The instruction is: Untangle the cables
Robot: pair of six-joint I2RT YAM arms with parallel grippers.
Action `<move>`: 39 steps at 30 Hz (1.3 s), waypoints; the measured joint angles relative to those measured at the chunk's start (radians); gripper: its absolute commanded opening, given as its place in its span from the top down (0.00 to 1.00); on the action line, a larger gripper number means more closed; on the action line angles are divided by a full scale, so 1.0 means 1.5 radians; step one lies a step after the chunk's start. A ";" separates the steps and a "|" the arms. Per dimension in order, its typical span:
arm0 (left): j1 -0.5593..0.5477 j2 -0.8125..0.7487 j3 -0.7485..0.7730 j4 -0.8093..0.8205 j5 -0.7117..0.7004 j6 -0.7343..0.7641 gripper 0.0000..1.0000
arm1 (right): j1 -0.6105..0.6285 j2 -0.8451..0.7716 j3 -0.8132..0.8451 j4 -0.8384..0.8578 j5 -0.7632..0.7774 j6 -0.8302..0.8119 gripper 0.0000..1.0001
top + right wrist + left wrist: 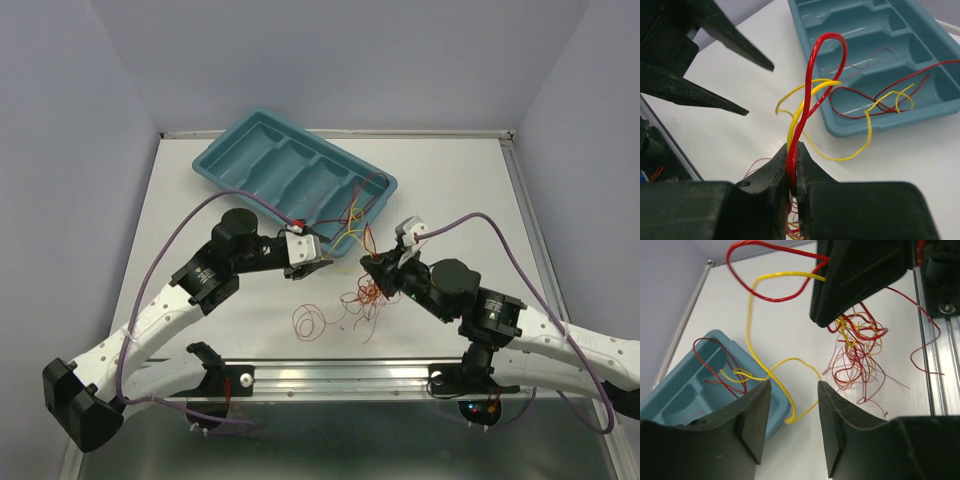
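Note:
My right gripper [372,262] [793,146] is shut on a red cable [822,65] and a yellow cable [801,111], holding them above the table. A tangle of thin red, yellow and orange cables [362,298] [857,352] hangs under it onto the table. Red and yellow strands run from it into the blue tray [290,170] [875,55]. My left gripper [312,266] [794,384] is open and empty, just left of the right gripper. A yellow cable [760,340] loops in between its jaws. A separate red loop [310,320] lies on the table.
The blue compartment tray sits at the back centre, angled, and its corner shows in the left wrist view [695,395]. A metal rail [340,375] runs along the near edge. The purple arm cables [500,240] arc over both arms.

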 measured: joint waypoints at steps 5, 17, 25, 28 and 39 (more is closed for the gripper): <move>0.050 0.009 -0.031 0.076 0.017 -0.062 0.33 | 0.000 0.005 -0.006 0.008 -0.025 0.000 0.89; 0.071 0.109 -0.032 0.123 0.115 -0.098 0.30 | 0.000 0.019 -0.006 0.022 -0.083 -0.001 0.89; 0.071 0.192 0.010 0.118 0.178 -0.102 0.42 | 0.000 0.019 -0.006 0.022 -0.100 -0.003 0.89; 0.071 0.231 0.038 0.121 0.187 -0.110 0.84 | 0.000 0.021 -0.006 0.026 -0.103 -0.003 0.89; 0.163 0.099 0.043 0.106 0.005 -0.156 1.00 | 0.000 0.012 -0.042 0.038 -0.026 0.016 0.79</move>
